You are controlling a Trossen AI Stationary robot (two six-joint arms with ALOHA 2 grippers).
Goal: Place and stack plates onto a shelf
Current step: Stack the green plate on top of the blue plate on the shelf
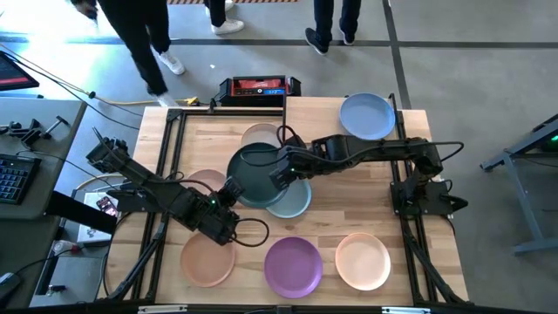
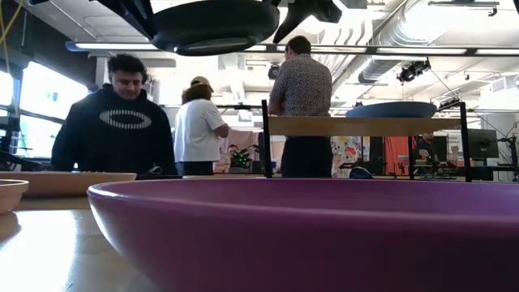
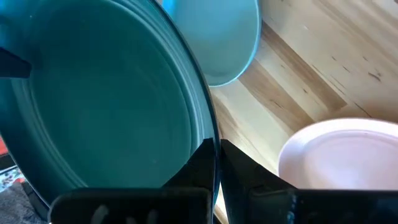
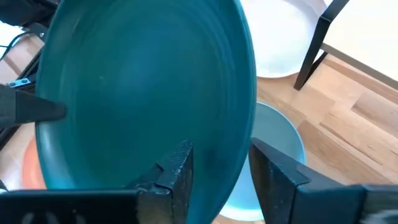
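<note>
From above, the dark teal plate (image 1: 259, 173) sits mid-frame, held at the rim: the left gripper (image 1: 228, 194) pinches its lower-left edge, the right gripper (image 1: 281, 172) is open around its right edge. Beneath it lies the pale blue plate (image 1: 295, 202). The blue plate (image 1: 367, 116) rests on the shelf (image 1: 309, 113) at upper right; tan (image 1: 207, 259), purple (image 1: 293, 265) and peach (image 1: 363, 260) plates line the bottom.

At table height, the teal plate hangs at the top of the frame (people stand behind), with the purple plate filling the foreground.

The left wrist camera shows fingers (image 3: 199, 165) clamped on the teal rim.

The right wrist camera shows fingers (image 4: 177, 171) straddling the rim.
</note>
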